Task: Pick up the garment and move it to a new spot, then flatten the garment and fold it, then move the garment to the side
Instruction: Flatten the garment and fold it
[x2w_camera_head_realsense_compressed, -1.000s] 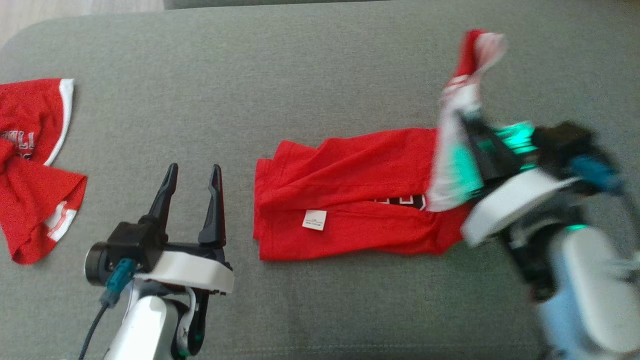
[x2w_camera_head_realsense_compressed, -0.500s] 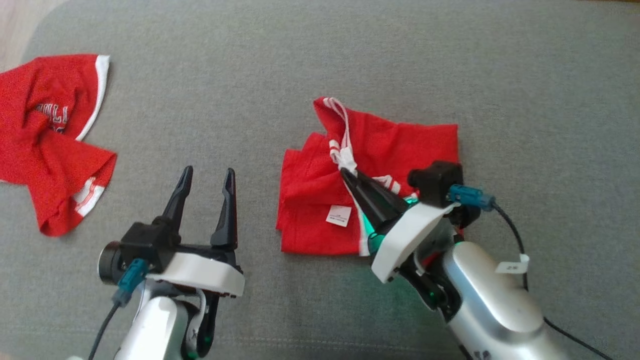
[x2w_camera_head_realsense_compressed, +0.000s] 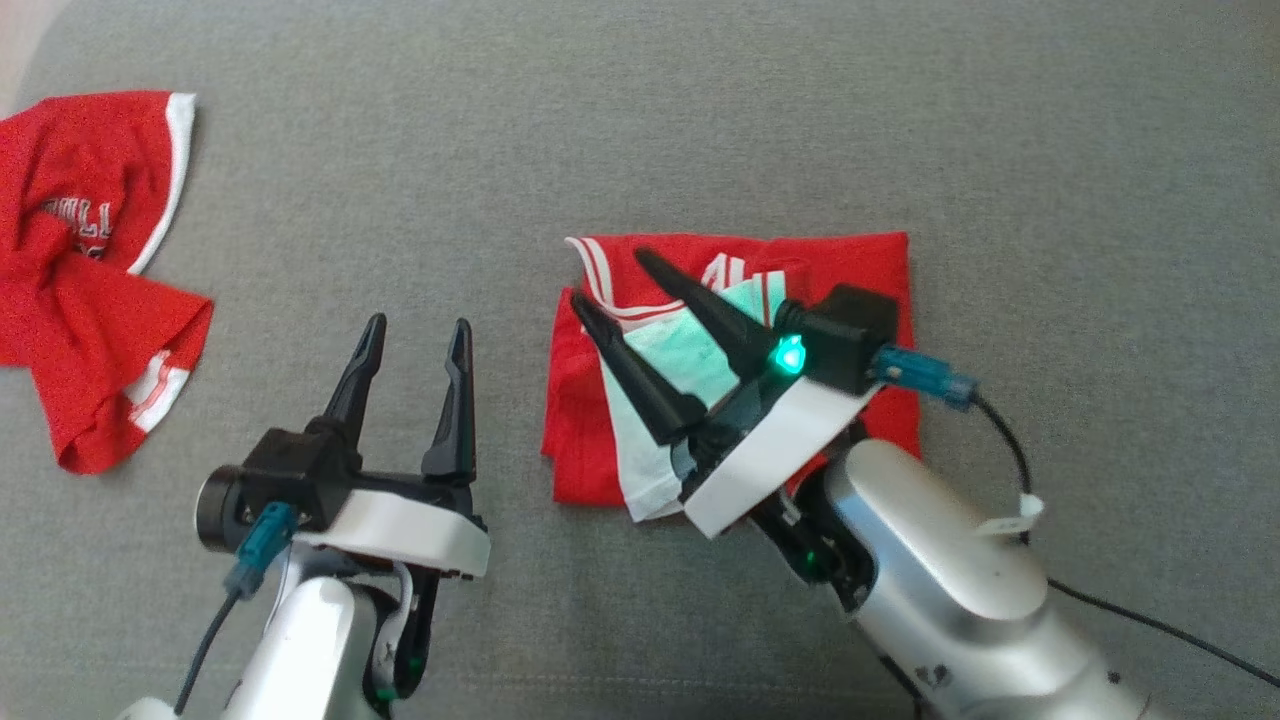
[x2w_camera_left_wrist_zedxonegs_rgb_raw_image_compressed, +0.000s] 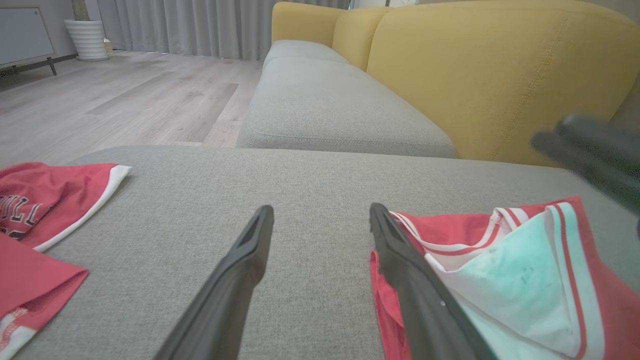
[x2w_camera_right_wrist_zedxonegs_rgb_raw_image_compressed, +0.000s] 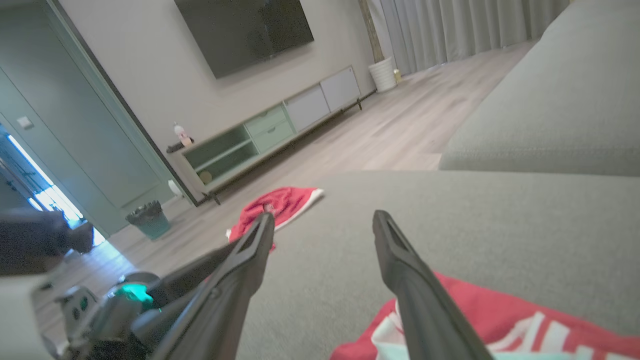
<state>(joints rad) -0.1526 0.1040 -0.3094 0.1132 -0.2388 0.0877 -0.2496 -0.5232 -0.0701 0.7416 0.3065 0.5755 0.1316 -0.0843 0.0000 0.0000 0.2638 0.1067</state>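
A red garment (x2w_camera_head_realsense_compressed: 860, 265) with white trim lies folded in a rough square in the middle of the grey cushion (x2w_camera_head_realsense_compressed: 640, 120). Its white and pale-green inner side faces up on the left half. My right gripper (x2w_camera_head_realsense_compressed: 608, 275) hovers just above that left half, fingers spread and holding nothing. In the right wrist view the right gripper (x2w_camera_right_wrist_zedxonegs_rgb_raw_image_compressed: 324, 215) points past the garment (x2w_camera_right_wrist_zedxonegs_rgb_raw_image_compressed: 500, 310). My left gripper (x2w_camera_head_realsense_compressed: 420, 323) stands open over bare cushion just left of the garment. In the left wrist view the left gripper (x2w_camera_left_wrist_zedxonegs_rgb_raw_image_compressed: 321, 207) has the garment (x2w_camera_left_wrist_zedxonegs_rgb_raw_image_compressed: 500, 260) right beside its right finger.
A second red garment (x2w_camera_head_realsense_compressed: 90, 260) lies crumpled at the cushion's far left edge (x2w_camera_left_wrist_zedxonegs_rgb_raw_image_compressed: 30, 210). A yellow sofa back (x2w_camera_left_wrist_zedxonegs_rgb_raw_image_compressed: 475, 75) rises beyond the cushion. The right arm's cable (x2w_camera_head_realsense_compressed: 1010, 460) trails over the cushion at the right.
My right gripper swung the garment's raised end from the right over to the left, laid it on the garment, and opened. The head camera shifted. My left gripper stayed open.
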